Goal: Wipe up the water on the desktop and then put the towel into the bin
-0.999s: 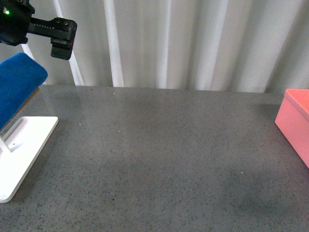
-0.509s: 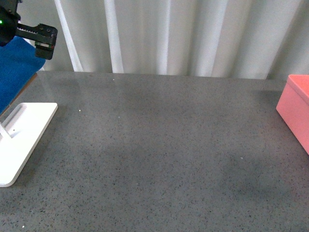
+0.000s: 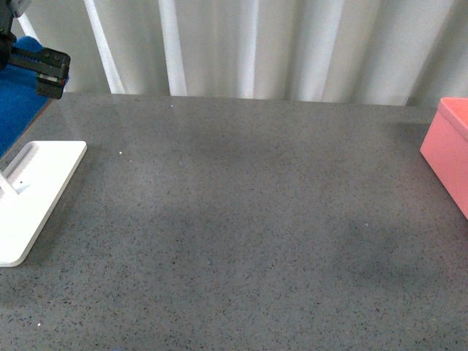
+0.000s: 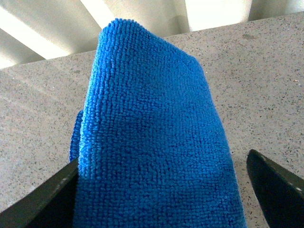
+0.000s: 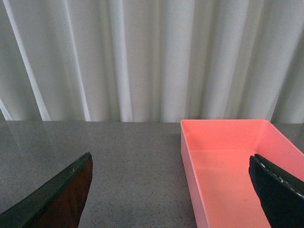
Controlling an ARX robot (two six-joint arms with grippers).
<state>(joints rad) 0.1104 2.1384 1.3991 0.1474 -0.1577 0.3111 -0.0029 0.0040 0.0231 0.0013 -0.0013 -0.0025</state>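
Note:
The blue fuzzy towel (image 3: 14, 102) hangs draped at the far left edge of the front view, above the white stand. In the left wrist view the towel (image 4: 152, 142) fills the space between my left gripper's fingers. That left gripper (image 4: 161, 199) is open; one finger (image 4: 42, 204) is at the cloth's edge and the other (image 4: 278, 190) is clear of it. The front view shows the left gripper (image 3: 45, 69) level with the towel's top. My right gripper (image 5: 166, 194) is open and empty, facing the salmon-pink bin (image 5: 228, 161). I cannot make out water on the desktop (image 3: 248, 219).
A flat white stand base (image 3: 33, 197) lies on the desktop's left side. The pink bin (image 3: 450, 150) sits at the right edge. White curtains (image 3: 256, 44) hang behind the far edge of the desktop.
My left gripper has moved left and lower, closing in on the towel. The front view has shifted, so the desktop's far edge and the bin sit higher in the picture.

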